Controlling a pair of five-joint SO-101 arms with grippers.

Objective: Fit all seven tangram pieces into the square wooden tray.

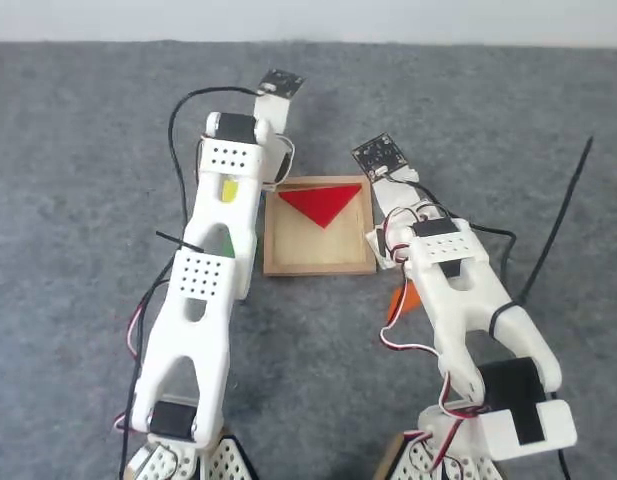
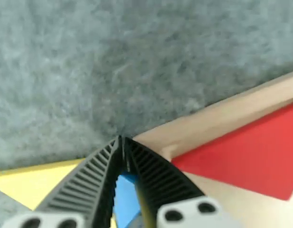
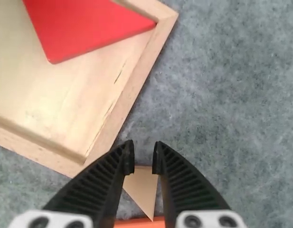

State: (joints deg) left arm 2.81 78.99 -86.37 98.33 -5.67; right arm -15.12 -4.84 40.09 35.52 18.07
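Observation:
The square wooden tray [image 1: 318,267] lies mid-table with a red triangle [image 1: 320,203] in its far half. My left gripper [image 2: 121,141] is shut, its tips at the tray's far-left corner [image 2: 222,116], beside the red triangle [image 2: 250,152]. A blue piece [image 2: 125,197] shows in the gap behind the tips; I cannot tell if it is held. A yellow piece [image 2: 27,183] lies next to it. My right gripper [image 3: 144,156] is open a little, just outside the tray's right rim [image 3: 137,85], above a small tan triangle [image 3: 144,190] and an orange piece [image 3: 137,223].
A green piece [image 1: 226,243] and the yellow piece [image 1: 229,188] lie under the left arm, left of the tray. The orange piece [image 1: 403,298] sits under the right arm. Grey carpet covers the table; cables trail from both arms.

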